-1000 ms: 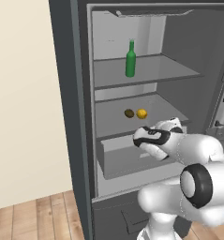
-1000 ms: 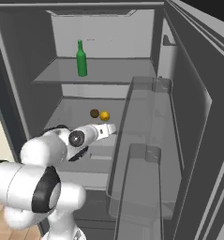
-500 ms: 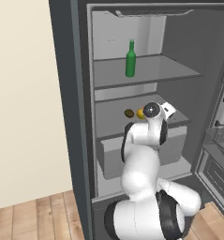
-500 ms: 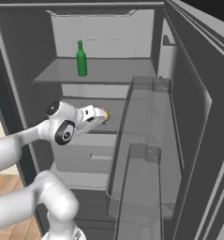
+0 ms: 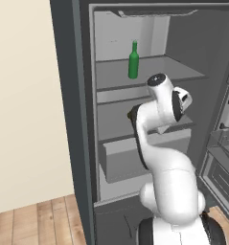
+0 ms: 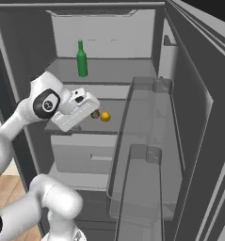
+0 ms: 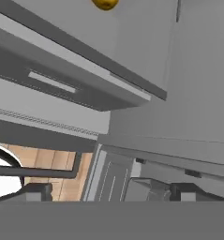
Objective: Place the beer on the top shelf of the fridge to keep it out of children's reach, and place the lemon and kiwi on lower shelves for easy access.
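Observation:
The beer (image 5: pixel 133 60) (image 6: pixel 81 59), a slim green bottle, stands upright on the top shelf (image 5: pixel 159 72) (image 6: pixel 114 70) of the open fridge (image 5: pixel 68 95). One shelf lower (image 6: pixel 115 107) lie the yellow-orange lemon (image 6: pixel 105 116) (image 7: pixel 105 3) and, just left of it, the brown kiwi (image 6: pixel 95 114), partly behind my hand. My gripper (image 6: pixel 91 109) (image 7: pixel 113 192) hangs in front of that shelf, well short of the fruits, open with nothing between its fingers. In the left base view my own arm covers both fruits.
A pale grey drawer (image 5: pixel 120 158) (image 6: pixel 85 155) with a handle slot sits under the fruit shelf. The open fridge door with its clear bins (image 6: pixel 147 155) stands close on the right. Wooden floor (image 5: pixel 34 220) lies at the lower left.
My arm has risen and unfolded in front of the fridge, and the hand has drawn slightly back from the fruits. The jaws stay open; beer, lemon and kiwi have not moved.

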